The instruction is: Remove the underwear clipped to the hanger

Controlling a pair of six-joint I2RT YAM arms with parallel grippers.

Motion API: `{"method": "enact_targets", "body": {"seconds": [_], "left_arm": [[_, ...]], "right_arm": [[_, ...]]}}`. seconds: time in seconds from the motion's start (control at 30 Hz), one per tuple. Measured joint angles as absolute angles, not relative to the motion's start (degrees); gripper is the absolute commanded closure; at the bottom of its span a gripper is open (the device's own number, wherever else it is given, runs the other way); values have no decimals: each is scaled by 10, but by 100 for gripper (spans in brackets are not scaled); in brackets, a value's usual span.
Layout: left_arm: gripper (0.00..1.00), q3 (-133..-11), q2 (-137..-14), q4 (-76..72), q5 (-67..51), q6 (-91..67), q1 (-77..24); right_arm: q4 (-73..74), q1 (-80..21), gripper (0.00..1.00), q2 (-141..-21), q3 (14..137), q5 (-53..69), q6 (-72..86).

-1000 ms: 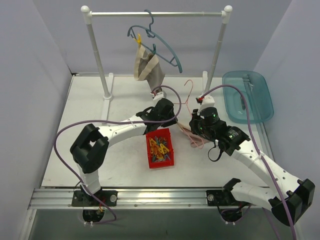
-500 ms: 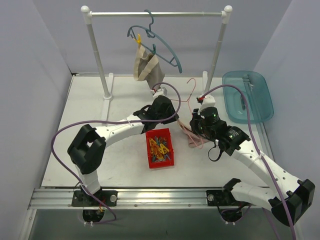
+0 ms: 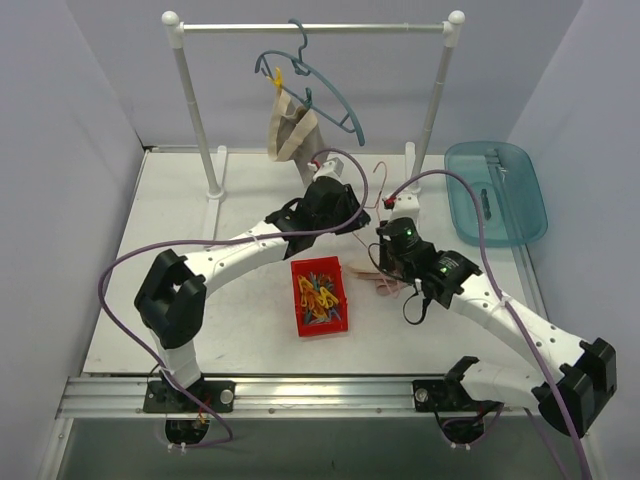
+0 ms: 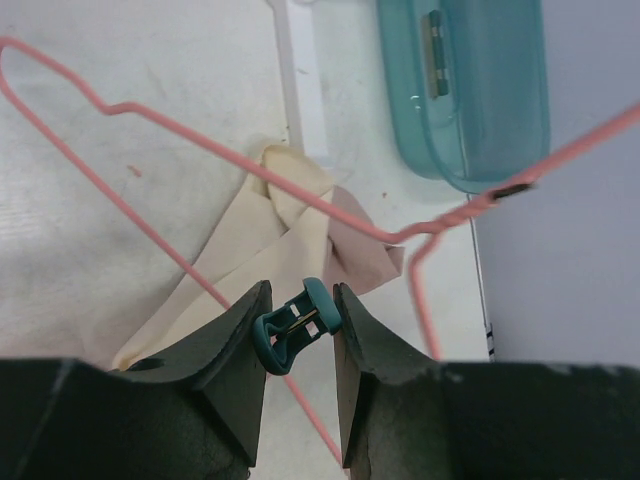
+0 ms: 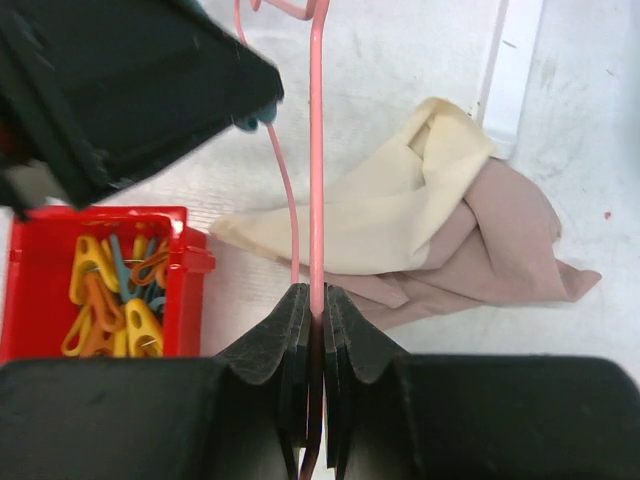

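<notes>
My right gripper (image 5: 313, 300) is shut on the wire of a pink hanger (image 5: 317, 150) and holds it over the table; it also shows in the top view (image 3: 392, 248). My left gripper (image 4: 300, 325) is shut on a teal clip (image 4: 295, 328) right at the hanger's wire (image 4: 200, 140); I cannot tell whether the clip still bites the wire. Cream and beige underwear (image 5: 430, 230) lies crumpled on the table under the hanger, also seen in the left wrist view (image 4: 300, 230). In the top view the left gripper (image 3: 345, 205) is just left of the hanger's hook (image 3: 380, 172).
A red bin (image 3: 320, 296) of coloured clips sits left of the right gripper. A teal tray (image 3: 495, 190) lies at the right. On the rail (image 3: 310, 28) hangs a teal hanger (image 3: 320, 85) with beige underwear (image 3: 295, 132) held by a yellow clip.
My left gripper has moved toward the back of the table with the teal clip. My right gripper has stayed nearly in place with the pink hanger.
</notes>
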State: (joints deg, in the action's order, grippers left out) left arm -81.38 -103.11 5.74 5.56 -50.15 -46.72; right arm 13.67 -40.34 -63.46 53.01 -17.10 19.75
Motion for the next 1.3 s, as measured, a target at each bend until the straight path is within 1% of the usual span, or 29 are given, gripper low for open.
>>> {"method": "enact_targets", "body": {"seconds": [0.2,0.4,0.6,0.7,0.73,0.77,0.83,0.9,0.93,1.03,1.07,1.1,1.13,1.17,1.3], "left_arm": [[97,-842,-1022,59,43,-486,-468],[98,-830,-987,88,37,-447,-468],[98,-733,-873,166,26,-383,-469],[98,-672,-811,213,25,-365,-474],[96,-653,-796,228,25,-363,-479],[93,-634,-784,241,25,-362,-484],[80,-601,-776,258,25,-364,-502],[60,-575,-779,272,25,-369,-522],[44,-566,-782,282,25,-372,-532],[24,-553,-787,294,32,-383,-557],[13,-552,-787,295,37,-385,-562],[6,-552,-787,294,41,-385,-564],[3,-552,-786,293,48,-386,-565],[6,-552,-786,293,54,-388,-565],[6,-554,-781,291,84,-385,-564]], "right_arm": [[140,-417,100,-669,528,-258,230],[140,-417,100,-632,524,-314,256],[141,-416,100,-573,524,-317,257],[144,-416,100,-569,524,-315,257],[145,-416,100,-569,524,-314,257],[147,-415,100,-570,524,-313,257],[148,-414,100,-570,524,-312,256],[149,-413,100,-572,525,-311,255],[149,-413,100,-574,526,-311,255],[150,-412,100,-578,530,-310,255],[152,-412,100,-579,532,-310,254],[154,-412,100,-579,534,-310,253],[154,-412,100,-579,536,-309,253],[155,-412,100,-579,538,-309,253],[159,-411,100,-580,550,-308,244]]}}
